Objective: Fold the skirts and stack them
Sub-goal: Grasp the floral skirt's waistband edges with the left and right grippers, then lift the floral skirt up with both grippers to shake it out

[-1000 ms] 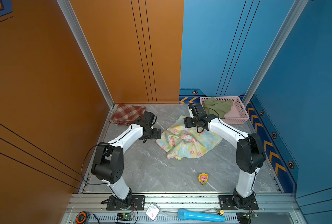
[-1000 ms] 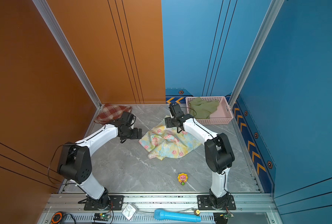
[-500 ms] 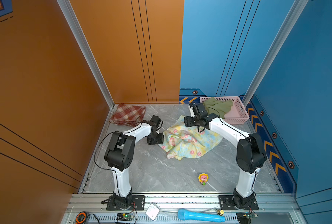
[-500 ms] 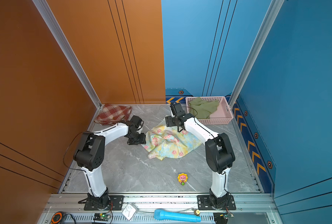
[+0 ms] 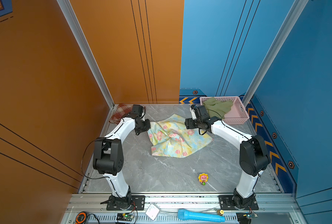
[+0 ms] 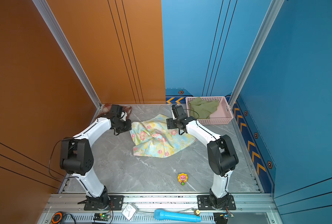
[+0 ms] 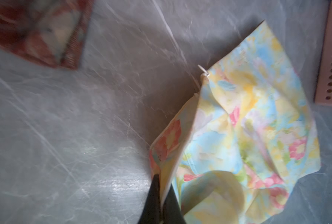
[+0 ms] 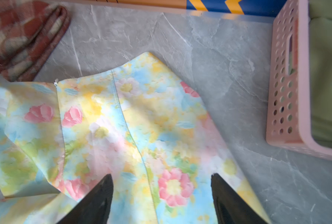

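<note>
I count three soft skirts: floral skirt (image 5: 173,139) pinched in left gripper (image 7: 162,180), right gripper (image 8: 161,176) wide (plaid skirt (image 5: 118,114), olive skirt (image 5: 217,107) apart)

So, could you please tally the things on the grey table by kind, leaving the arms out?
Skirts: 3 (plaid skirt, floral skirt, olive green skirt lying in the basket)
Baskets: 1 (pink basket)
Toys: 1 (flower toy)
Total: 5
</note>
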